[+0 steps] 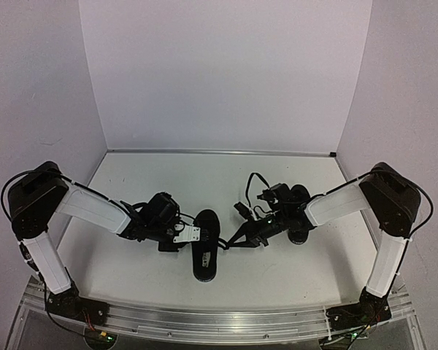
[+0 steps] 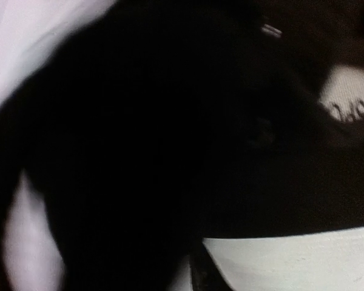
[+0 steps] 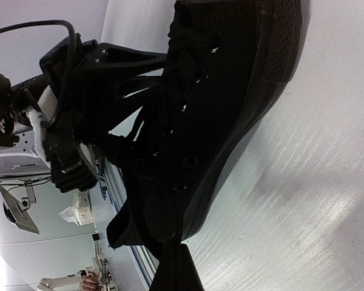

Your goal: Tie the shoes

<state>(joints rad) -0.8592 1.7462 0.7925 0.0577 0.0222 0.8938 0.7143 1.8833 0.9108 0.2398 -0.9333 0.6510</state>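
Top external: your left pincer (image 1: 190, 235) sits against the shoe (image 1: 205, 257); grip unreadable.
right pincer (image 1: 237, 239): beside shoe, holding a lace.

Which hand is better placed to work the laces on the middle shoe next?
Probably left. The left hand is right at the shoe's side, and the right wrist view shows its fingers reaching over the laces. The right hand sits beside the shoe, already holding a lace.

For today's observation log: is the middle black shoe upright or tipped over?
Upright: from above the black shoe shows its open top; its sole lies flat on the table.
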